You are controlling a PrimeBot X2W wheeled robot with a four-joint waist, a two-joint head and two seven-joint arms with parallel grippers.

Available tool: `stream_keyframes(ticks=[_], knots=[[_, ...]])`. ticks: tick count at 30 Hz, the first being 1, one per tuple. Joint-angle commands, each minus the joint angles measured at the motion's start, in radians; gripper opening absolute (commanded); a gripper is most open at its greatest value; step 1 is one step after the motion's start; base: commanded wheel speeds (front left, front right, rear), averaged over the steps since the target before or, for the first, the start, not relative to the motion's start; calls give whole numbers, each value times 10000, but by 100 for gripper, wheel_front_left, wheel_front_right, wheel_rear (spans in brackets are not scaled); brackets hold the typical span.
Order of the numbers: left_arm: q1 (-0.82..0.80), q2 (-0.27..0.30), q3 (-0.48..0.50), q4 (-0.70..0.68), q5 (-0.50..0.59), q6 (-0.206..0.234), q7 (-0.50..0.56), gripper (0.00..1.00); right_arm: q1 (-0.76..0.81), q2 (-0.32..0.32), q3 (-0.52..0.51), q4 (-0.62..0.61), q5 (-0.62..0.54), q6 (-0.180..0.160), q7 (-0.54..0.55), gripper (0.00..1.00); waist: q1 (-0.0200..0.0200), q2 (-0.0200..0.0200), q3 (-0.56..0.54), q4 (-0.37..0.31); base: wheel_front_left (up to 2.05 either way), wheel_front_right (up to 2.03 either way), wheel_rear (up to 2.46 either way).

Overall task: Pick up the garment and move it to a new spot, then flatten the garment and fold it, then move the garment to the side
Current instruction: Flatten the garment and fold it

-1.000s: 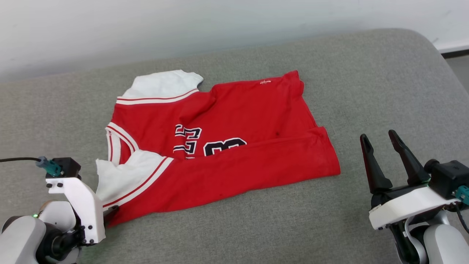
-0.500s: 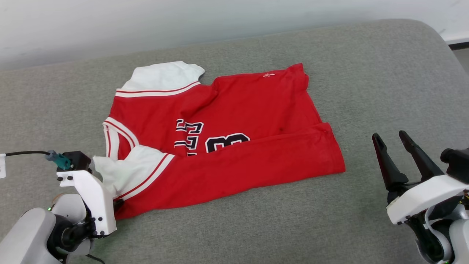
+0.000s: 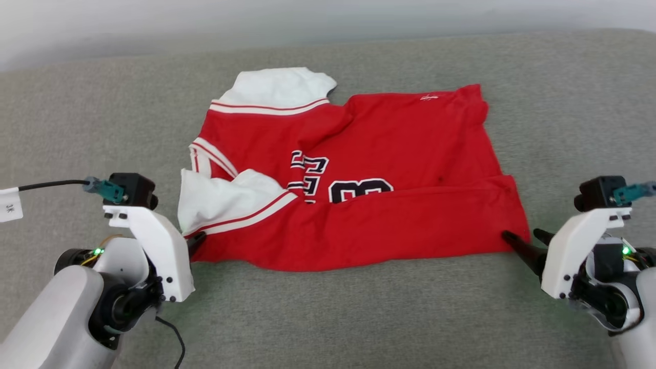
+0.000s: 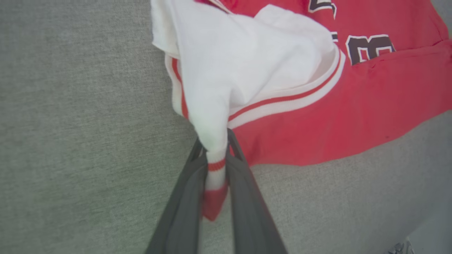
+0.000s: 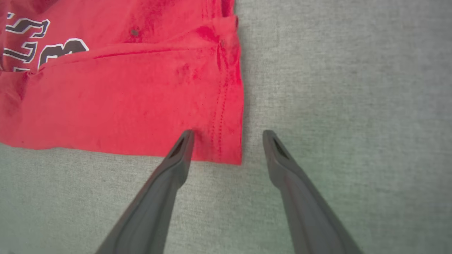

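Observation:
The garment (image 3: 369,179), a red jersey with white sleeves and a black "3", lies partly folded on the grey padded surface (image 3: 328,318). My left gripper (image 3: 197,241) is at its near left corner. In the left wrist view the left gripper (image 4: 215,141) is shut on the garment's (image 4: 335,106) white sleeve cuff, and the striped trim and a red tip hang between the fingers. My right gripper (image 3: 523,240) sits at the near right hem corner. In the right wrist view the right gripper (image 5: 227,134) is open, its fingers straddling the hem corner of the garment (image 5: 123,106).
The grey surface (image 3: 102,128) spreads wide on all sides of the jersey. A pale wall (image 3: 205,20) runs along its far edge. A black cable with a white tag (image 3: 10,204) trails from my left wrist.
The head camera has turned, shifting the picture. My left gripper has shut on the sleeve cuff. My right gripper has swung in and down to the near right hem corner, still open.

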Motion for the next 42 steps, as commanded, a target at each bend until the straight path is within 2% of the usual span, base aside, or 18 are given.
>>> stream_keyframes(ticks=[1, 7, 8, 9, 10, 17, 27, 35, 38, 41, 42], knots=[[-160, -26, -40, -95, 102, 10, -29, 0, -197, 90, 76, 185, 12, -8, 51, 100, -1, 0, 203, 225, 0, 0, 0], [-262, -209, -184, -422, 184, -6, -108, 0, -725, 287, 463, 1522, 193, -8, 588, 100, -1, 0, 421, 542, 0, 0, 0], [-243, -214, -182, -427, 174, 2, -120, 0, -764, 354, 601, 1644, 253, -8, 637, 48, -1, 0, 438, 555, 0, 0, 0], [-211, -231, -179, -426, 139, 1, -140, 0, -824, 389, 708, 1745, 363, -5, 688, 17, -1, 0, 448, 560, 0, 0, 0], [-173, -267, -161, -428, 84, -22, -175, 0, -857, 401, 795, 1822, 462, -3, 709, 0, -1, 0, 445, 561, 0, 0, 0], [64, -255, -83, -254, -83, -209, -400, 0, -1126, -53, 1137, 1824, 780, -5, 442, 0, -1, 0, 89, 486, 0, 0, 0], [528, -351, -50, -282, -302, -391, -749, 0, -737, -840, 1828, 934, 1265, -6, 16, 0, -1, 0, -1171, 532, 0, 0, 0], [1886, -62, 85, -593, -548, -24, -853, 0, 437, -1089, 1697, 464, 1511, -6, 261, 0, -1, 0, -2327, 580, 0, 0, 0], [2483, 82, 62, -610, -722, 102, -704, 0, 1112, -1068, 1481, 293, 1513, -6, 499, 0, -1, 0, -2496, 607, 0, 0, 0], [2814, -14, 6, -458, -957, 157, -580, 0, 1624, -947, 1208, 221, 1265, -6, 412, 0, -1, 0, -2456, 629, 0, 0, 0], [2833, -85, 19, -336, -952, 209, -667, 0, 1766, -879, 1150, 241, 1159, -6, 340, 44, -1, 0, -2407, 630, 0, 0, 0]])
